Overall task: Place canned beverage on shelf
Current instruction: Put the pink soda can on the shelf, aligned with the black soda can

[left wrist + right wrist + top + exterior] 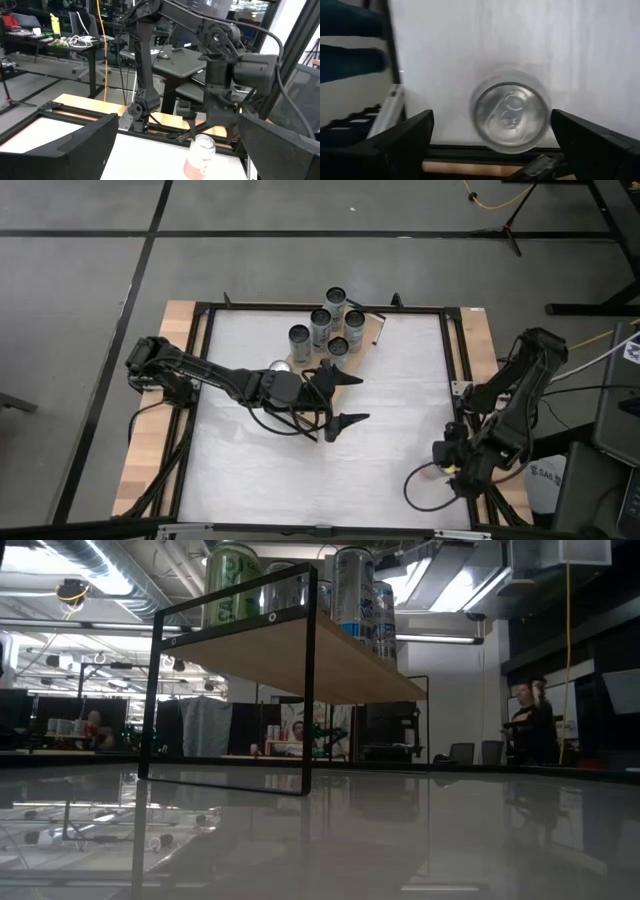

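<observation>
Five cans [328,327] stand clustered on the shelf [375,330] at the far edge of the white table [250,470], seen from above; the shelf's wooden board is partly hidden beneath them, with a good part showing around them. From table height the shelf [300,650] appears as a light wood board on a thin black frame, raised above the glossy tabletop, and the cans [350,590] on it are cut off at the top edge, their labels hard to read. A sixth can [510,117] stands upright on the table near the right front corner, directly below the right gripper [452,463], whose fingers are spread wide on either side of it without touching; from above, this can is mostly hidden by the arm. The right wrist camera looks straight down on the can's silver lid and pull tab, with one dark finger [395,145] at each side. The left gripper [345,398] hovers over the middle of the table, just in front of the shelf, its two fingers wide apart and holding nothing. Its wrist camera looks across the table at the right arm [220,55] and the pale can [200,157] below it, slightly blurred and partly cut off by the frame's lower edge. Blurred people sit in the room beyond the table.
</observation>
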`<action>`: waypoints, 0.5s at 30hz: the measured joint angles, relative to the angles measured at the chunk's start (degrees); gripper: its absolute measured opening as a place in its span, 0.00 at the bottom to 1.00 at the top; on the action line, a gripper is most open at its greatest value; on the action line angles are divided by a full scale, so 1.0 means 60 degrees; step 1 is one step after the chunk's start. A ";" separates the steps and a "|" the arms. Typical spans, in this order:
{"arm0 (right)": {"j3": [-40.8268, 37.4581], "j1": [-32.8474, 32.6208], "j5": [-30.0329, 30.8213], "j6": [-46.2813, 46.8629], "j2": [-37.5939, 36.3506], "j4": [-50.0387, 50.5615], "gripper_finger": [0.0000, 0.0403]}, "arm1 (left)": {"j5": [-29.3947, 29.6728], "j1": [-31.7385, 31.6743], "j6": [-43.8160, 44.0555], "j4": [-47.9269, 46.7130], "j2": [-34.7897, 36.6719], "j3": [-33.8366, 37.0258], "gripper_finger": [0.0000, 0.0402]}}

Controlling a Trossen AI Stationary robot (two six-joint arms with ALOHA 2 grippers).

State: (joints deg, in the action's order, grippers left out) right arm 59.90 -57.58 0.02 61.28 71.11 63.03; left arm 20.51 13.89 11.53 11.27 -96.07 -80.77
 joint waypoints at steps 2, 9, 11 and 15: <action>0.0006 0.0007 0.0009 0.0000 0.0198 0.0228 0.97 | 0.0004 0.0000 0.0000 0.0000 0.0000 0.0000 1.00; 0.0003 0.0015 0.0421 -0.0004 0.0510 0.0597 0.97 | 0.0004 0.0000 0.0000 -0.0007 0.0000 0.0000 1.00; 0.0003 0.0015 0.0428 -0.0004 0.0514 0.0595 0.97 | 0.0004 0.0000 0.0000 -0.0007 0.0000 0.0000 1.00; 0.0003 0.0018 0.0428 -0.0025 0.0514 0.0590 0.97 | 0.0004 0.0003 -0.0003 -0.0007 0.0000 0.0000 1.00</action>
State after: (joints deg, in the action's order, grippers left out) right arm 59.92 -57.47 2.59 61.13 74.19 66.57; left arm 20.53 13.91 11.51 11.22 -96.07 -80.77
